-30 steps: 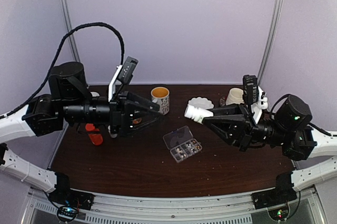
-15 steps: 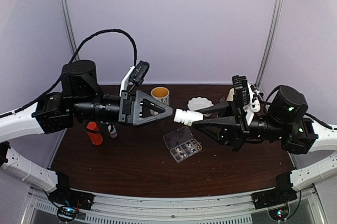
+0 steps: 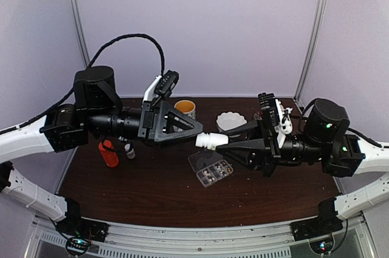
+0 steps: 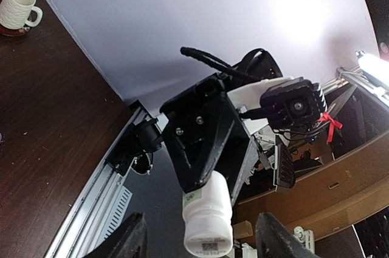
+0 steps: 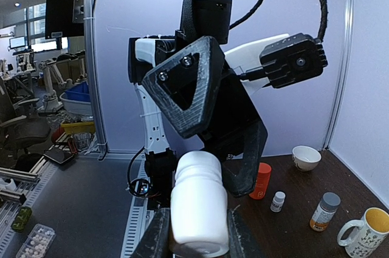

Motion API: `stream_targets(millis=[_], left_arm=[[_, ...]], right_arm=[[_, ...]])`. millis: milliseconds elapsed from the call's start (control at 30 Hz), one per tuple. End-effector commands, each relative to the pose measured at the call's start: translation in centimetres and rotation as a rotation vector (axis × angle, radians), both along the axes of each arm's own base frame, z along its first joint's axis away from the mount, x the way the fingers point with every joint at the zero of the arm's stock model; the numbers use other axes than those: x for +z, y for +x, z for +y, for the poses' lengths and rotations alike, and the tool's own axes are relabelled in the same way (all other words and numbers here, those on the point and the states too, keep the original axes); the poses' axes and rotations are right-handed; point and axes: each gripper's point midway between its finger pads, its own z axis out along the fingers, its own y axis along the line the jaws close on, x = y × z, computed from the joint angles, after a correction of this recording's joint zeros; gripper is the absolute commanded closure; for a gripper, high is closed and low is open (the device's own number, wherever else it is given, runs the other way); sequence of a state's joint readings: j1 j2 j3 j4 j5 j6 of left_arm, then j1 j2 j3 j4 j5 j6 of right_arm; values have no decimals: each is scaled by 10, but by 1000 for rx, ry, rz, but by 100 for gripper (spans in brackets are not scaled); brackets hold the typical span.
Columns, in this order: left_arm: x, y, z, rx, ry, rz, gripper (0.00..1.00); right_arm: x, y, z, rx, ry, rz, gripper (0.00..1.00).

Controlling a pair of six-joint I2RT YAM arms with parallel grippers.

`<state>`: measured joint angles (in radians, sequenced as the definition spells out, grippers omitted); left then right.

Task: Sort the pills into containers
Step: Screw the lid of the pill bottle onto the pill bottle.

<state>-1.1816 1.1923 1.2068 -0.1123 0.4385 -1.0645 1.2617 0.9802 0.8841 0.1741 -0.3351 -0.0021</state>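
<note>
Now my right tool point(image 3: 234, 142) pinches the white bottle point(image 3: 209, 141) mid-frame, so I'd close my open left tool point(image 3: 196, 129) straight onto it.

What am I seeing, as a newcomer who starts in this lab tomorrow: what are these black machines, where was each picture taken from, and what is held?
These are two robot arms mounted on a pale metal rail along the near edge of a dark table, each ending in a two-finger gripper. The wide picture comes from a fixed camera above and behind them. The other two come from a small camera on each wrist, looking along that arm's gripper at the opposite arm. On the table lie a clear pill box, an orange bottle, a mug and a white dish. The right gripper is shut on a white bottle, held up in the air. The left gripper is open, its fingers on either side of the bottle's free end.
</note>
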Motion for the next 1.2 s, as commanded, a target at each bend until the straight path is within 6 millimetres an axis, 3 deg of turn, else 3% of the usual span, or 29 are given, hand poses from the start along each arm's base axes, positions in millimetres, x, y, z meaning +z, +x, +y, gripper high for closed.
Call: stream_targets(millis=[0,133,267,433,800,1167], left_arm=[[25,-3,0,-26,-67,-20,38],[25,-5,1,-32,-61,-16,42],[21,-7,2,-41,-49,-16,35],[17,-7,2,-45,-31,-13,36],[14,-7,2,-45,-20,-14,60],[12,-7,4,-41,-8,-40,68]], right_arm=[[16,2,-2,-21,31,-29,100],[16,3,-3,-34,37,-28,100],[15,9,-5,-66,41,-25,100],[15,8,-4,-59,43,-27,100],[8,8,2,-53,22,-20,100],[9,14,1,-82,35,15,100]])
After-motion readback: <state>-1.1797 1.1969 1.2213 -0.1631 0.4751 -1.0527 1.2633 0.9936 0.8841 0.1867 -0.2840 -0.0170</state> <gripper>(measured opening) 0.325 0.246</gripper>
